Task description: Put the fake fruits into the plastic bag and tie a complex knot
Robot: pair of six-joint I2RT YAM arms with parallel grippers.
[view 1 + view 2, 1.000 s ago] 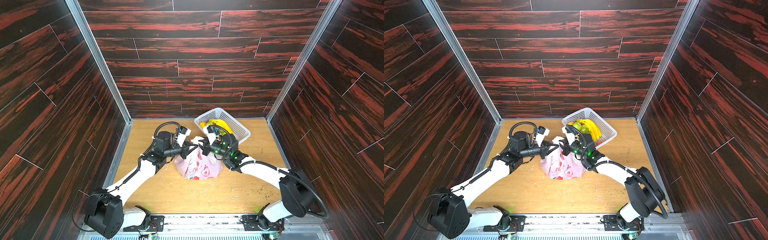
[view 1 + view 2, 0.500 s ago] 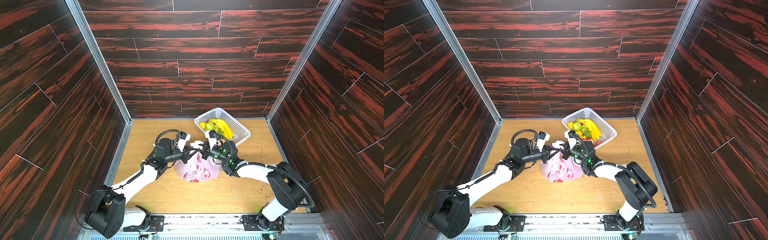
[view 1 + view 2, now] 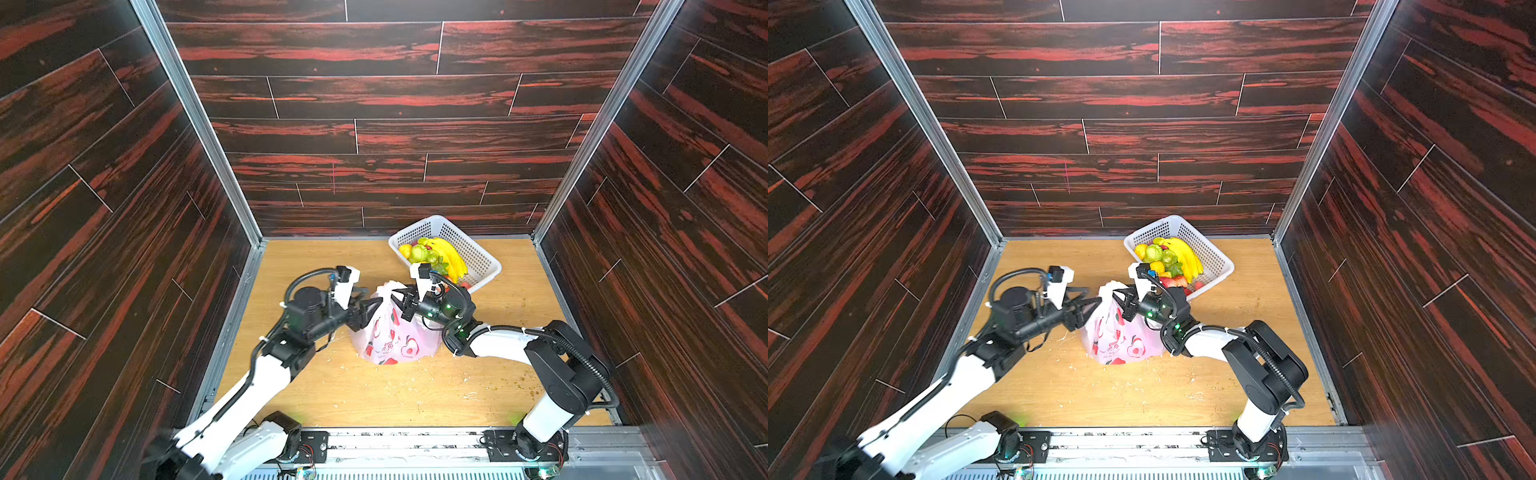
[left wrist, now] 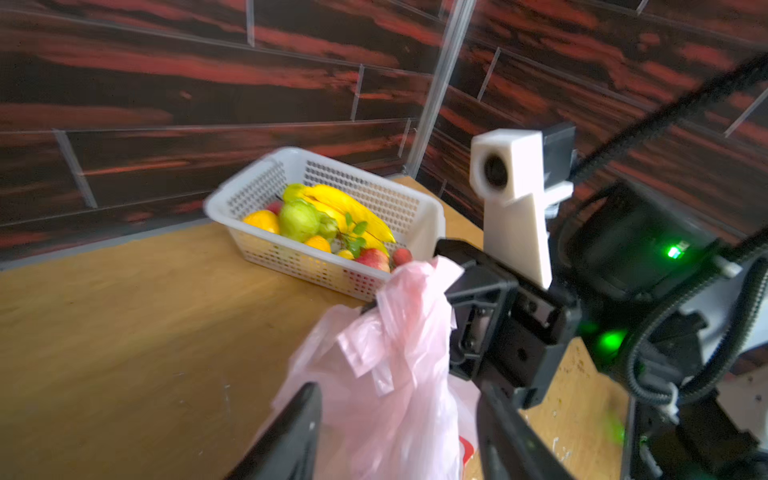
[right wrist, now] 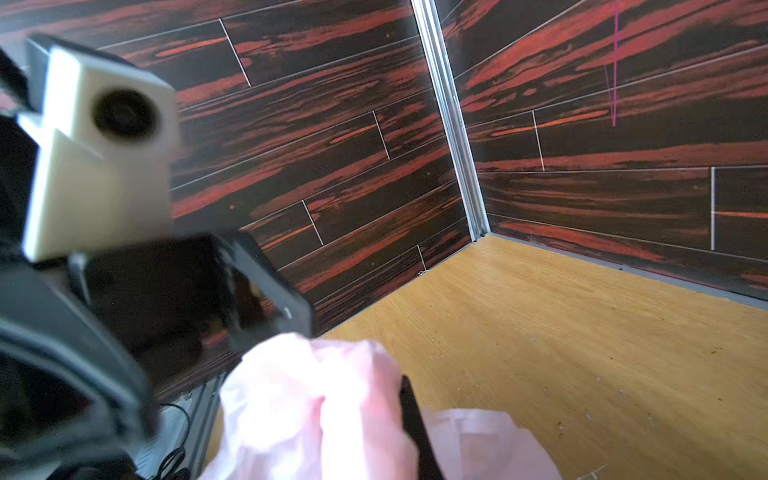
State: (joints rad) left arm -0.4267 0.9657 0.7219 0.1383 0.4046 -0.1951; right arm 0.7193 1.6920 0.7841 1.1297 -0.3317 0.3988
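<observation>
In both top views the plastic bag [image 3: 392, 336] stands mid-bench [image 3: 374, 399], its straps gathered into a peak between the left claw [image 3: 371, 304] and the right claw [image 3: 402, 300]. The fake fruits [image 3: 436, 255] that show lie in the white basket [image 3: 482, 259] behind it, near the back wall. The left wrist view shows the left claw released, fingers [image 4: 291, 436] straddling the pink film, while the right claw is clenched on the strap top. The right wrist view, blurred, shows film bunched against one finger. For the tying step, I judge it best to regrasp a free strap low and pull it sideways into the open bench in front, clear of the basket rim.
</observation>
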